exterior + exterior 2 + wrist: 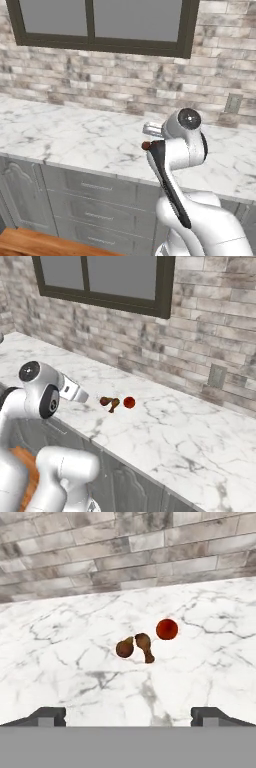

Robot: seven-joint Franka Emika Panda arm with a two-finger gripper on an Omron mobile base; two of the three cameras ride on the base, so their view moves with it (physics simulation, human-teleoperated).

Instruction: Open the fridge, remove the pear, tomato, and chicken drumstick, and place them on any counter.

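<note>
A white-and-grey veined marble counter (170, 431) is seen running below a pale brick wall (200, 331) with a dark-framed window (105, 281); the window is cut off at the top of both base views. Three small items are laid on the stone, well back from the front edge. The tomato (167, 629) — a glossy red ball — is set just beside a brown chicken drumstick (145, 647), whose narrow end is pointed toward the camera in the hand view. A rounded brown lump (125, 648), likely the pear, is seen at the drumstick's other side; whether the two are touching cannot be told. In the left base view most of this cluster is hidden behind the arm's white wrist, and only a brown sliver is visible at its edge.

The gripper (128, 716) is held short of the items, nothing between its jaws, which are spread wide apart — one dark fingertip (47, 716) at each lower corner of the hand view. Grey panelled drawers (95, 200) with slim bar handles are seen under the counter. A grey wall outlet (217, 376) is mounted on the brick.
</note>
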